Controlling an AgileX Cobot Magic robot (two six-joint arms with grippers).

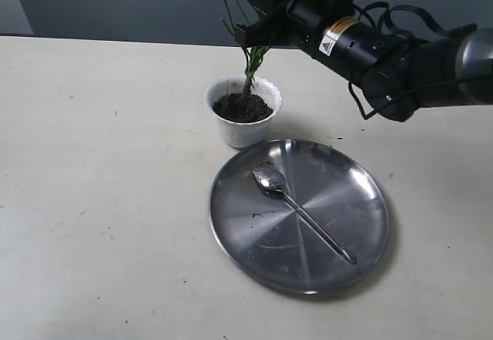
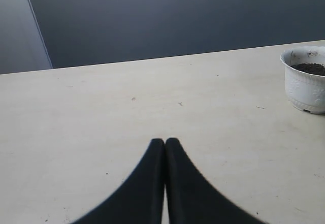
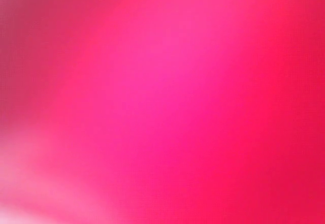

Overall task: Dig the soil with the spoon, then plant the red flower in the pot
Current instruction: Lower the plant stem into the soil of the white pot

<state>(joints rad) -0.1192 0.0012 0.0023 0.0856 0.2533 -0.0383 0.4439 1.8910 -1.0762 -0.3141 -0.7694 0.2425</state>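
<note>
The red flower (image 1: 248, 66) is stood in the soil (image 1: 243, 107) of the pot (image 1: 243, 113), its stem clamped by the right gripper (image 1: 254, 35). The left gripper (image 2: 165, 142) is seen pressed together, empty. The spoon (image 1: 300, 210) is laid on the steel plate (image 1: 362, 209).

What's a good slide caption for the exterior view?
Right tool holding the flower stem upright in the soil of the white pot; spoon lies on the steel plate.

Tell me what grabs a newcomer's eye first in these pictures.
The right claw grips the flower stem, which stands in the soil of the white pot. In front lies the spoon on a big steel plate. The right wrist view is all blurred pink-red.
</note>
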